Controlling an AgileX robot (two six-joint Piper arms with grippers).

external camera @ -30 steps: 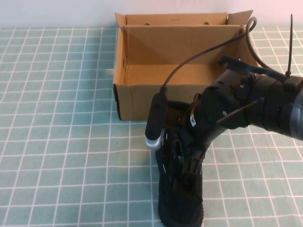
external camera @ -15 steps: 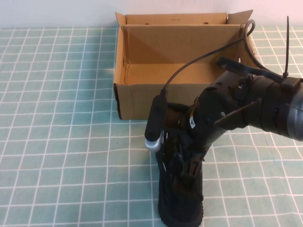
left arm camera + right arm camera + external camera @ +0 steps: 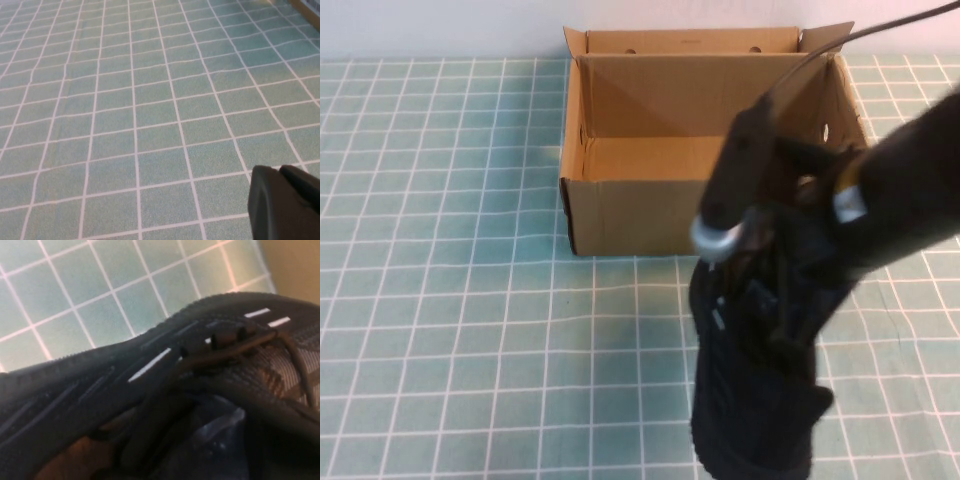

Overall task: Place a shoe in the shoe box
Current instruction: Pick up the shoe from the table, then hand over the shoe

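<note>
Since the earlier frames the right arm has risen toward the camera, carrying the shoe (image 3: 755, 400) up with it; arm and shoe now appear larger and blurred in the high view, and the shoe has shifted slightly right. The right gripper (image 3: 775, 275) sits at the shoe's opening, just near of the box (image 3: 620, 215), right of centre. Its jaws are buried in the shoe and hidden by the arm, so whether they are clamped cannot be told from the high view; the right wrist view shows only the shoe's collar, laces (image 3: 235, 340) and white dash marks (image 3: 149, 365) filling the frame, with tiled cloth (image 3: 100, 285) beyond.

The shoe hangs heel toward the near edge, over the green checked cloth (image 3: 450, 330), outside the box and just near of its front wall. The box stands at the far centre of the table, flaps up, interior showing bare cardboard; round holes (image 3: 629, 48) mark its far flap.

The left gripper (image 3: 282, 202) shows only as a dark tip in the left wrist view, over bare cloth; whether its jaws are apart or together cannot be told. It is out of the high view.
</note>
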